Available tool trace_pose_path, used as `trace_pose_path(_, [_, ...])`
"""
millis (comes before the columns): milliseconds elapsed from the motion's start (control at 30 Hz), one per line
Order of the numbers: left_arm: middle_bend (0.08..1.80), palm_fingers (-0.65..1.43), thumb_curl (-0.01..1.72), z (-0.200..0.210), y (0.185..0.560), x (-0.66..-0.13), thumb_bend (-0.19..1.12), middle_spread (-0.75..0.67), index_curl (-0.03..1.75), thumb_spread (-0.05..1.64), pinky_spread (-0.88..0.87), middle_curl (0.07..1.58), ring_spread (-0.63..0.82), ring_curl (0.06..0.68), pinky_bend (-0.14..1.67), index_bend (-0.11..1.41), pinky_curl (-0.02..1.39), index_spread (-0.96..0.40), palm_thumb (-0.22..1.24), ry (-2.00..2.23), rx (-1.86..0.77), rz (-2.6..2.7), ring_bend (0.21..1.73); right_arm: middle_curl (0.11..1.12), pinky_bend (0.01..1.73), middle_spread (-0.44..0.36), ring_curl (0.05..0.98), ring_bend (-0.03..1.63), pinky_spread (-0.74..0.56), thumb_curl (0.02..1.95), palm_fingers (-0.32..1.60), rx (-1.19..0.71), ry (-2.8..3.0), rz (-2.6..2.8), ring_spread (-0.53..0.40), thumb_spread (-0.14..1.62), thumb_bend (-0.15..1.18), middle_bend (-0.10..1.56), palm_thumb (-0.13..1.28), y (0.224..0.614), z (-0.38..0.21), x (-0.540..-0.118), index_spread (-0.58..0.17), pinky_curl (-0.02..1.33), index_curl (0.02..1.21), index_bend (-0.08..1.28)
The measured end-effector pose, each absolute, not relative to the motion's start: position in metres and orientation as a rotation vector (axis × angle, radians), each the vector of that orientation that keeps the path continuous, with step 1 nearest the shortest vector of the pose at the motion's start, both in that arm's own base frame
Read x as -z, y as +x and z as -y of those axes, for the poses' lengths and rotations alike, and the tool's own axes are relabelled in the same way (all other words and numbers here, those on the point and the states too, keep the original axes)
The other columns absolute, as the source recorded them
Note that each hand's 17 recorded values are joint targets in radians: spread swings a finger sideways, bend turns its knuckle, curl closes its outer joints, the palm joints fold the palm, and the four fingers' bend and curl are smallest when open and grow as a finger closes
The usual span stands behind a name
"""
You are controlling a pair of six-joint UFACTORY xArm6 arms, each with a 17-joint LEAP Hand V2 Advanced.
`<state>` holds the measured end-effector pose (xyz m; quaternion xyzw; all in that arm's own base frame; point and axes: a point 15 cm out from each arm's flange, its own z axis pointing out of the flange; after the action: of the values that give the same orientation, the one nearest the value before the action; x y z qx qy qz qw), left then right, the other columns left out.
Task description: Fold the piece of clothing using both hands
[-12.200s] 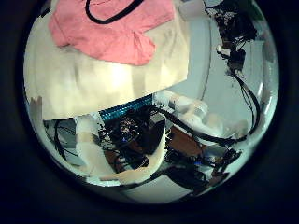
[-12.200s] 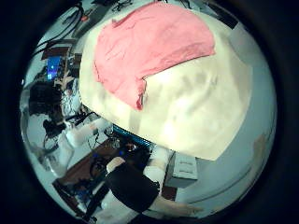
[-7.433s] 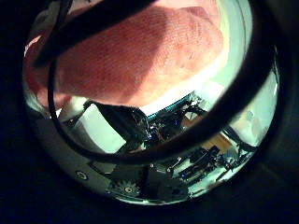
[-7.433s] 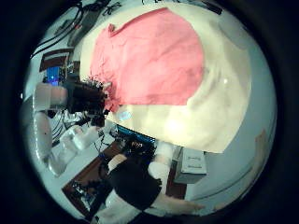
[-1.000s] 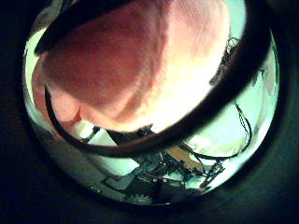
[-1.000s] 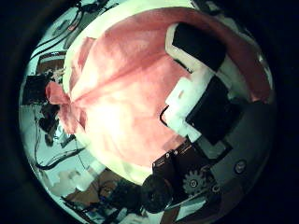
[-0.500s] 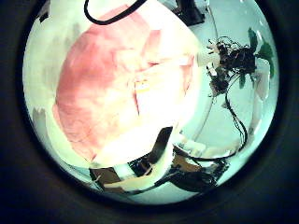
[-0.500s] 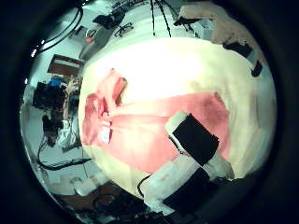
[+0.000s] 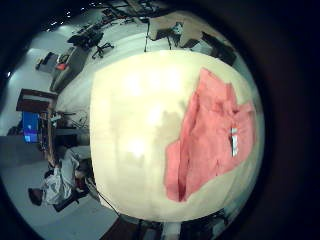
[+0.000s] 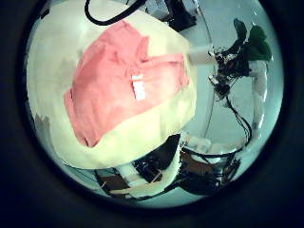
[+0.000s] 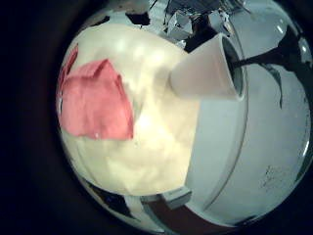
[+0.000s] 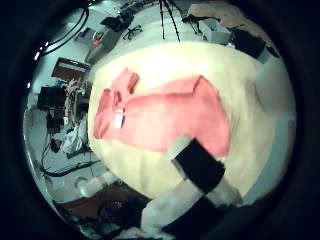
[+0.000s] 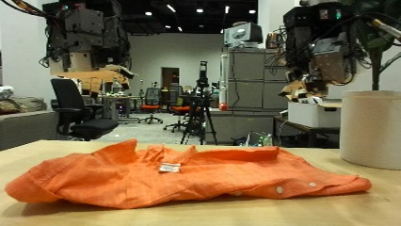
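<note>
An orange shirt (image 13: 188,174) lies flat on the pale tabletop (image 13: 351,207), its white label (image 13: 168,168) facing up. Both hands show in the outside view. Both left palm views look down on the whole shirt (image 9: 210,130) (image 10: 119,81) from well above, and some of the left hand's fingers show. In the right thumb side view one black and white finger (image 12: 200,168) of my right hand reaches out straight beside the shirt (image 12: 160,115), not touching it. The right little finger side view shows the shirt (image 11: 95,98) at a distance.
A white cylinder (image 13: 373,127) stands on the table past the shirt's end; it also appears as the white cylinder (image 11: 205,73). Office chairs, a tripod and cabinets stand in the room behind the table.
A second ago both palms were above the cloth, with right fingers lying over it. Both hands have since stayed about as high, and the shirt lies alone on the table.
</note>
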<state>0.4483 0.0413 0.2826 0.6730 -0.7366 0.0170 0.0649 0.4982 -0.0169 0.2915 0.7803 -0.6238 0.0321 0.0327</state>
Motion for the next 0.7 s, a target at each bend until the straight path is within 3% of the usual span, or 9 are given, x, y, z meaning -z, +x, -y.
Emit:
trace_pose_path(133, [0.16,-0.06,0.3,-0.015,0.42,-0.27,-0.03,0.44,0.31,0.95,0.56,0.21,0.59,0.193,0.25,0.16,0.29,0.04,0.09,1.95,-0.006,2.248,0.41,0.37,0.45,-0.151,0.284,0.59,0.31,0.2,0.02,-0.03,2.397,1.817,0.048,1.36,-0.02,0.5,0.42,0.483,0.036,-0.268,-0.391,0.4,0.43,0.37])
trace_pose_path(333, [0.16,-0.06,0.3,0.002,0.388,-0.251,-0.03,0.44,0.3,0.95,0.56,0.21,0.59,0.196,0.25,0.16,0.3,0.05,0.09,1.885,0.059,2.233,0.41,0.33,0.43,-0.069,0.243,0.47,0.32,0.23,-0.03,0.021,2.32,1.653,0.125,1.19,-0.02,0.36,0.44,0.474,0.059,-0.22,-0.381,0.37,0.38,0.25])
trace_pose_path(700, [0.17,-0.05,0.3,0.002,0.376,-0.249,-0.03,0.44,0.3,0.95,0.56,0.21,0.59,0.203,0.23,0.16,0.3,0.05,0.08,1.878,0.081,2.223,0.41,0.31,0.38,-0.028,0.219,0.36,0.32,0.28,0.0,0.173,2.235,1.527,0.167,1.0,-0.02,0.23,0.47,0.463,0.062,-0.145,-0.378,0.34,0.33,0.16])
